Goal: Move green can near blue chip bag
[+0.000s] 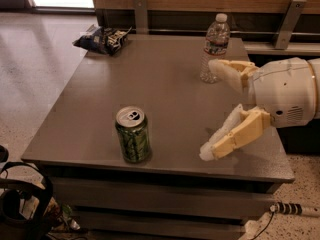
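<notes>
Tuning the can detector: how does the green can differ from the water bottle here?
The green can is short, opaque and silver-topped; the water bottle is taller, clear and white-capped. The can stands near the front edge of the table; the bottle stands far back on the right. Both are upright. The gripper hangs open over the table's right side, touching neither.
</notes>
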Controlling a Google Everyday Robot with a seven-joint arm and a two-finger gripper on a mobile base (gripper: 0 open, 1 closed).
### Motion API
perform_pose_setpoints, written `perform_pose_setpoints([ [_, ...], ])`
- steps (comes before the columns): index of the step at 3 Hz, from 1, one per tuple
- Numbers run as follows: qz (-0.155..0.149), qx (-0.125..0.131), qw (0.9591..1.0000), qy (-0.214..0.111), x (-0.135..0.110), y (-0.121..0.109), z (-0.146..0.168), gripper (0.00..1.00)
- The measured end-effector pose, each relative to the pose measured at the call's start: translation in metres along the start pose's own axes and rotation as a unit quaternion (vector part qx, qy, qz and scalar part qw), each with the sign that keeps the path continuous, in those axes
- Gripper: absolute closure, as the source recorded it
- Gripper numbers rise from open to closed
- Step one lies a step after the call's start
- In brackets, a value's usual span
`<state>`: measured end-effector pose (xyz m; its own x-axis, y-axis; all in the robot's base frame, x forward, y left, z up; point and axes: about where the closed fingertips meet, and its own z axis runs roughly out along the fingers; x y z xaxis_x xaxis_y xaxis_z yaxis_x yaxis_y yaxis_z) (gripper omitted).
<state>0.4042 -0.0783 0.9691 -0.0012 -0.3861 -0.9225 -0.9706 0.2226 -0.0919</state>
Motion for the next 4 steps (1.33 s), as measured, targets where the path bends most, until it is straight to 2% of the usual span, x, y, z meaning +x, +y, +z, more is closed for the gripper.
perform_pose_setpoints([
  [2, -0.006, 0.002, 0.9999, -0.012, 0.01, -0.001, 0.027, 0.0],
  [4, -0.043, 0.004, 0.9978, -0.05, 0.029, 0.004, 0.082, 0.0],
])
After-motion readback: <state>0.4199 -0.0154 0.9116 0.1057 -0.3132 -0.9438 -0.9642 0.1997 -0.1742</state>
